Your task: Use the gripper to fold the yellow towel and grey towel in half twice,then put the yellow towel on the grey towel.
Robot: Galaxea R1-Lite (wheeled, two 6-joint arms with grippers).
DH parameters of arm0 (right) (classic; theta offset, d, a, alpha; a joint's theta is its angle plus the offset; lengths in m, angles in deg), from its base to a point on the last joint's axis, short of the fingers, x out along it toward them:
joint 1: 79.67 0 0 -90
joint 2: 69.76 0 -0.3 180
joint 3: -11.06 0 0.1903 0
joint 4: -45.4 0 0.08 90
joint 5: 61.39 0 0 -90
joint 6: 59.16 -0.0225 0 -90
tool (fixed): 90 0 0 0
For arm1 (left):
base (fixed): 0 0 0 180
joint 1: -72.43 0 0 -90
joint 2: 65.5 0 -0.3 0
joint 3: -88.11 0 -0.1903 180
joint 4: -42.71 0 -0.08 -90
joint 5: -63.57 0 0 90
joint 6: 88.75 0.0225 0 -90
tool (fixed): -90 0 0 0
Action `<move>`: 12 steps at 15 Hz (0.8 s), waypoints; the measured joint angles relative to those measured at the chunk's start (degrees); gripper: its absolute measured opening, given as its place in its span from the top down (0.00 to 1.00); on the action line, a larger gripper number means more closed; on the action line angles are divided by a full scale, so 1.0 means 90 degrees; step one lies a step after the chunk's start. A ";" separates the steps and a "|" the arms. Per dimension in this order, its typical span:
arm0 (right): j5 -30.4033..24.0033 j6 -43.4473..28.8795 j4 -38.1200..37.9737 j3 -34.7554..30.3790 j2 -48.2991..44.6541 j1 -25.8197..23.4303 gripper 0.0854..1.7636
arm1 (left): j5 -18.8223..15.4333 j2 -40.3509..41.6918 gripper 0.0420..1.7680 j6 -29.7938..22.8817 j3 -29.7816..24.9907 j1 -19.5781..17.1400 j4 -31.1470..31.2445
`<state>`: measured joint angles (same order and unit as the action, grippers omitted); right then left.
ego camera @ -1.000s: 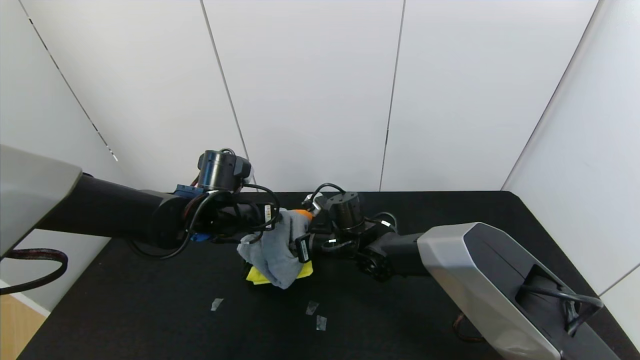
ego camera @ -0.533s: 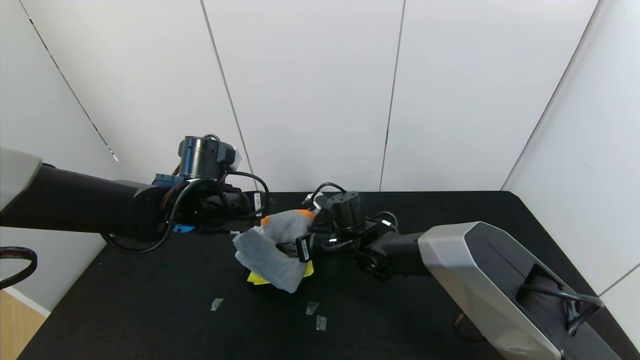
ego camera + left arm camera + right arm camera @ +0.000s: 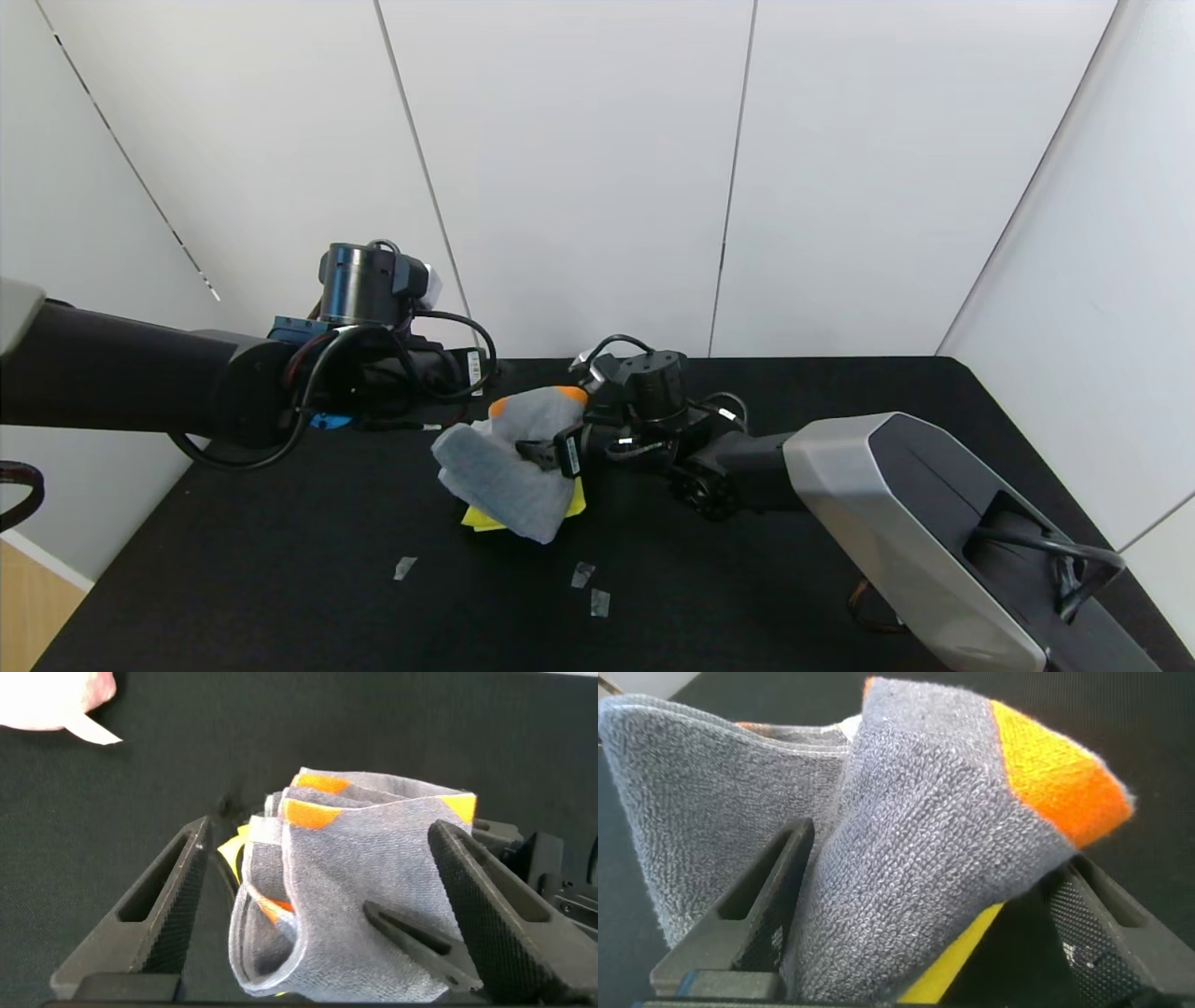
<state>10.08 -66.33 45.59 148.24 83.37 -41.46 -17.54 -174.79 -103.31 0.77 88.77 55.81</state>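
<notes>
Head view | grey towel [image 3: 509, 467] hides most of yellow towel [image 3: 478, 520] | both grippers' jaws spread, right gripper [image 3: 546, 453] partly buried

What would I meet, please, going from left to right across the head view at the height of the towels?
Left arm's gripper → grey towel, lying over the yellow towel → right arm's gripper, reaching in from the right → bare black table.

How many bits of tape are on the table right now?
3 on the black table: one tape bit front-left of the towel pile, two more close together just front-right of it. Others may lie hidden under the towels.
</notes>
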 joint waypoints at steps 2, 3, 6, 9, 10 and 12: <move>0.0080 0.0024 0.0100 -0.0004 -0.0003 -0.0019 0.06 | -0.0003 0.0022 0.06 -0.0003 -0.0003 0.0003 0.0001; 0.0149 0.0066 0.0157 -0.0007 -0.0015 -0.0047 0.06 | -0.0003 0.0027 0.06 0.0000 -0.0007 0.0007 0.0001; 0.0171 0.0165 0.0182 -0.0009 -0.0098 -0.0157 0.05 | -0.0003 0.0034 0.05 0.0000 -0.0012 0.0012 0.0001; 0.0173 0.0322 0.0198 0.0000 -0.0205 -0.0340 0.05 | 0.0000 0.0061 0.04 -0.0003 -0.0030 0.0031 0.0001; 0.0171 0.0326 0.0203 0.0000 -0.0241 -0.0378 0.04 | 0.0003 0.0099 0.04 -0.0003 -0.0046 0.0056 0.0009; 0.0168 0.0332 0.0200 0.0000 -0.0314 -0.0432 0.04 | -0.0024 0.0194 0.04 -0.0018 -0.0088 0.0096 0.0028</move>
<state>11.59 -63.34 47.40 148.24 80.55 -45.35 -17.76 -173.04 -103.47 -0.02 89.63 56.07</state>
